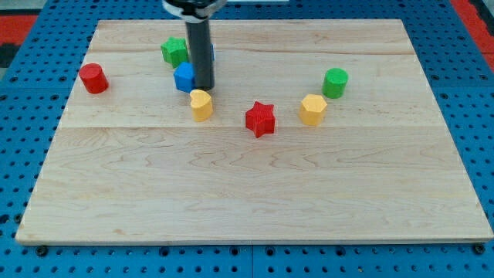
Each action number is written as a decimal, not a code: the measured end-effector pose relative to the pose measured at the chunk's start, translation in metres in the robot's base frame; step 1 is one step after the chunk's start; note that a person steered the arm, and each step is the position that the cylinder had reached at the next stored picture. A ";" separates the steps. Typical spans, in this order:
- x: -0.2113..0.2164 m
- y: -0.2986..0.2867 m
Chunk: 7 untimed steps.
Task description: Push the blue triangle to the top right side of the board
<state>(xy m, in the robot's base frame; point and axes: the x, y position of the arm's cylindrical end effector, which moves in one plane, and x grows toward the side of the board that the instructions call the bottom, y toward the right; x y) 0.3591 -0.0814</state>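
My tip [204, 88] rests on the wooden board [247, 193] in its upper left part. A blue block [184, 77] sits right against the rod's left side; the rod covers part of it, so I cannot make out its shape. A thin sliver of blue [212, 54] shows at the rod's right edge higher up, mostly hidden behind the rod. A yellow block [201, 104] lies just below my tip, close to it.
A green block [174, 51] sits above and left of the blue block. A red cylinder [93, 78] is near the left edge. A red star [261, 118], a yellow hexagon [312, 109] and a green cylinder [335, 82] lie to the right.
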 end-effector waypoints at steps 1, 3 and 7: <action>-0.007 0.050; -0.025 0.119; -0.047 -0.007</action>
<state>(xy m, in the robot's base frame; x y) 0.3124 -0.0882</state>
